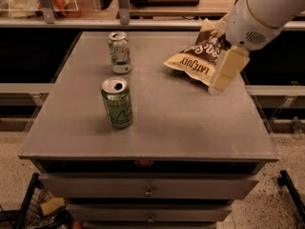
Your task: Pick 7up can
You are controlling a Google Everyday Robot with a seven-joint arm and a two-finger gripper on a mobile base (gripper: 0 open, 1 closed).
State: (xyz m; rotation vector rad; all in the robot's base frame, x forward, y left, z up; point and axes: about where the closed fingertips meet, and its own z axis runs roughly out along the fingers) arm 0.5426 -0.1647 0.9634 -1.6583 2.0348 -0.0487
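At the far left of the grey table point(190, 123), towards its back edge, the 7up can point(119, 53) stands upright: pale body, green markings, silver top facing up, so its long axis is vertical. Just in front of it and apart from it stands the all-green can point(117, 104), also upright and nearer the table's front edge; it is not the one wanted. Further right lies the brown chip bag point(195, 56), flat on the back right part of the top. Furthest right is the gripper point(220, 80), hanging off the white arm point(267, 11) above the table's right side and overlapping the bag's right edge in this view. Whether it is open or closed cannot be told from here, and it holds nothing that shows. The relation that matters is plain: the 7up can lies well to the camera's left of the gripper and a little further back, with the chip bag between them. The reach would probably have to cross over the bag, stay behind the green can and meet the can's upright side.
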